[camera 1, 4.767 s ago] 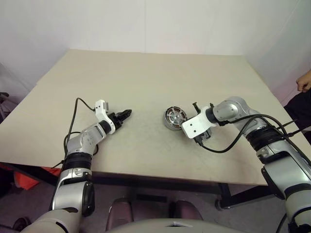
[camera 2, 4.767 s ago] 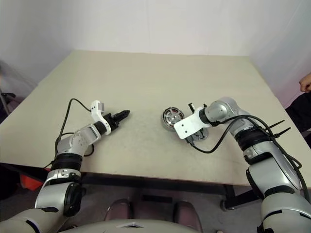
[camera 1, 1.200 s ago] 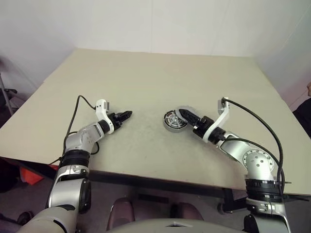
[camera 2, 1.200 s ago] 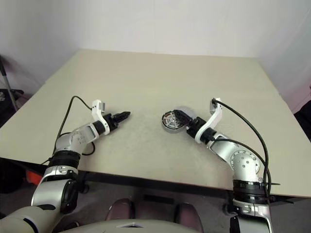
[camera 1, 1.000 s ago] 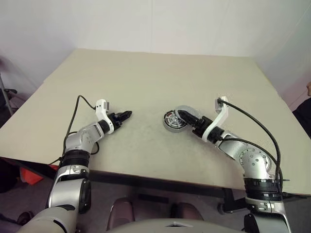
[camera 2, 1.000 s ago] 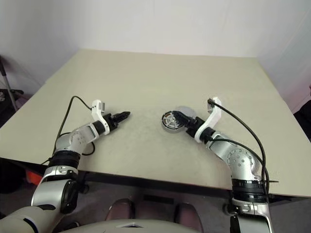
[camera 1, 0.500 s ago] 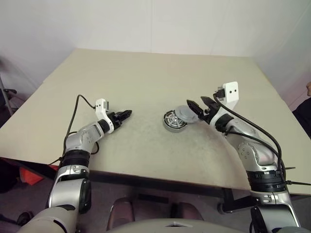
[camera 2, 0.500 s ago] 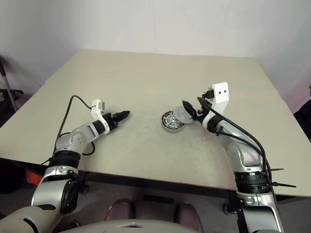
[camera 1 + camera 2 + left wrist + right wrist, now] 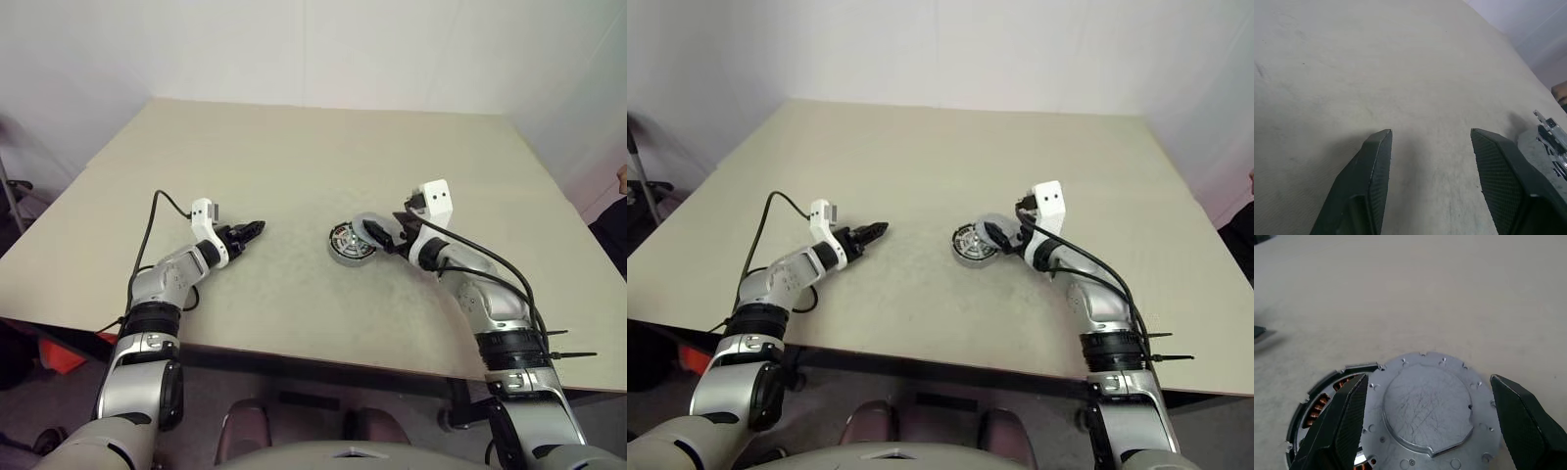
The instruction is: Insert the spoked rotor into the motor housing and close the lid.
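Housing sits near the middle of the worktop, a little to the right. Copper coils show at its left edge in the right wrist view, and a silver spoked face shows inside it from the head views, so the rotor looks already seated

Lid lies partly over the housing, offset to its right side, covering only the right part of the ring but not centred. Judged: closing step in hand, lid not yet seated

Right tool spread wide, one finger on either side of the lid, pads apart from its rim; cannot tell whether they touch it. Wide stance likely suits straddling the lid's full width, to shift it over the coil ring

Left tool well to the left of the housing, low over bare worktop, fingers parted, holding nothing. Probably parked clear so the right arm has room

Risk, as a guess: lid notches may not line up and it could sit cocked on the rim
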`<state>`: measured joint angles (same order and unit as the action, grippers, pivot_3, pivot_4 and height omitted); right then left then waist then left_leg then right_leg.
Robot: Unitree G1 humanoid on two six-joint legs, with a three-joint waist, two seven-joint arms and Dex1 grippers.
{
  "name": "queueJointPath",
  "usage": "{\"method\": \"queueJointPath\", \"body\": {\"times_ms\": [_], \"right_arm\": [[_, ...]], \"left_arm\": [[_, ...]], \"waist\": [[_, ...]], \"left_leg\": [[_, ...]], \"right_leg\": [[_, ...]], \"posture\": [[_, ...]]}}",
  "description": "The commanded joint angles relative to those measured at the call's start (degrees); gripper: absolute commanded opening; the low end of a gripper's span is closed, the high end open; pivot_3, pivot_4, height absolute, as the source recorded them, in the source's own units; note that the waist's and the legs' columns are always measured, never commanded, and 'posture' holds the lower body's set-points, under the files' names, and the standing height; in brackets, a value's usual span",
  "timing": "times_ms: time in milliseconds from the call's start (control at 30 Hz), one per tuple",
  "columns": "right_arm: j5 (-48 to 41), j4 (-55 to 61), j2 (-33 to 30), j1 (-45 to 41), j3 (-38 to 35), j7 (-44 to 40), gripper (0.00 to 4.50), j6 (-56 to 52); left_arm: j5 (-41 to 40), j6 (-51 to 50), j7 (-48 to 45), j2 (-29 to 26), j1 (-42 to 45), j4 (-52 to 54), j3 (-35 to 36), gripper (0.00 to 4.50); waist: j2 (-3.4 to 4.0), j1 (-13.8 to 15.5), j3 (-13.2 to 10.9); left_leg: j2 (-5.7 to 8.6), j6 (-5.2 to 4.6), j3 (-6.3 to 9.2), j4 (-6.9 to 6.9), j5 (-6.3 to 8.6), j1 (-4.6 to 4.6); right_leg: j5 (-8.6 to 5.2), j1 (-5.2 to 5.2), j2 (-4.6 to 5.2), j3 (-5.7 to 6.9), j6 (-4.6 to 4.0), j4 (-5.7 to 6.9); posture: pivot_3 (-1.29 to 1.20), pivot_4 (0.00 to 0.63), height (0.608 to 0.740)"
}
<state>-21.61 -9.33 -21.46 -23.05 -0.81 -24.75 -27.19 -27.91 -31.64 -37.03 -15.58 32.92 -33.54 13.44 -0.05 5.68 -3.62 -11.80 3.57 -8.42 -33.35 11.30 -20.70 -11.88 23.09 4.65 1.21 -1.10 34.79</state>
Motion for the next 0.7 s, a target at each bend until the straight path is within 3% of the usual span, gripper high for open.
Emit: {"method": "queueJointPath", "body": {"times_ms": [33,700], "right_arm": [[0.8,-0.4,0.5,-1.4,-0.1,-2.2,4.47,1.8],[4.9,-5.7,3.7,-2.4,-1.8,-1.5,4.47,4.1]], "left_arm": [[-0.1,0.7,-0.3,-0.6,0.5,1.8,0.5,2.72],[0.3,0.9,-0.2,-0.8,1.1,1.1,0.3,2.72]], "waist": [[0.0,0.0,0.0],[0.0,-0.1,0.0]], "left_leg": [[0.0,0.0,0.0,0.0,0.0,0.02],[-0.01,-0.12,0.0,0.01,-0.1,0.18]], "right_leg": [[0.0,0.0,0.0,0.0,0.0,0.0],[0.08,-0.07,0.0,0.02,-0.13,0.03]], "posture": [[0.0,0.0,0.74],[0.0,0.0,0.74]]}}
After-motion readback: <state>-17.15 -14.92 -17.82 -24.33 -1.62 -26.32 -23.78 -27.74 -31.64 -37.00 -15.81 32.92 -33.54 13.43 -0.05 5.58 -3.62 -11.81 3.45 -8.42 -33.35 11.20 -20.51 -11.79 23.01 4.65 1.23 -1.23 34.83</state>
